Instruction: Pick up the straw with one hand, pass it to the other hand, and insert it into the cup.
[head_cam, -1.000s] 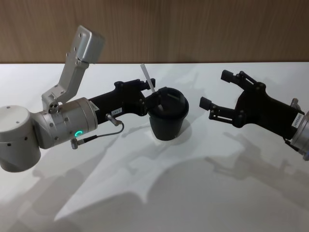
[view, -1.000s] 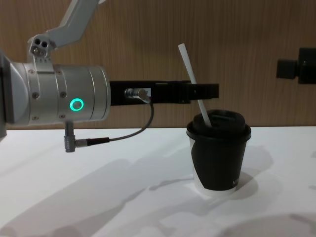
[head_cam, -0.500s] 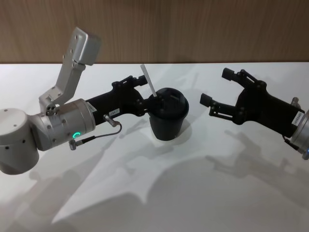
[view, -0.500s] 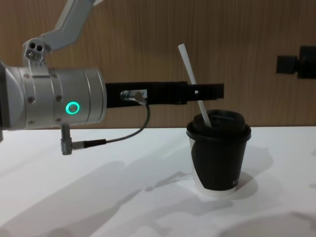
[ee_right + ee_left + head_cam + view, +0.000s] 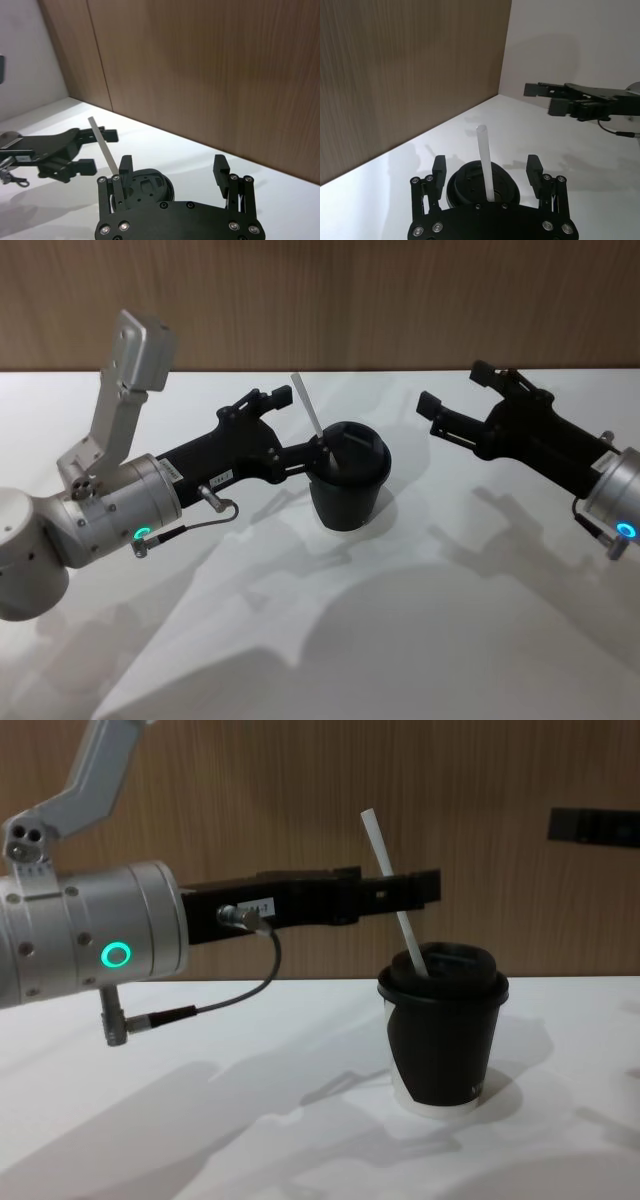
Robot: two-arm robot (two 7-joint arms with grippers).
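My head view looks down from above; my chest view sits low, side-on. Both share the cup [image 5: 347, 476], near the centre in the first and right of centre in the second.

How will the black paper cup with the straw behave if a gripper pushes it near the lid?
The cup would probably tip: it narrows toward its base. It likely slides easily too, being paper on a smooth white table. The straw leans in the lid and would probably swing with it.

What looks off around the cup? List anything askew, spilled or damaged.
Nothing is spilled or damaged. The straw sits in the lid of the cup, leaning toward the robot's left rather than upright. The left gripper is open, its fingers either side of the straw. The right gripper is open, off to the cup's right.
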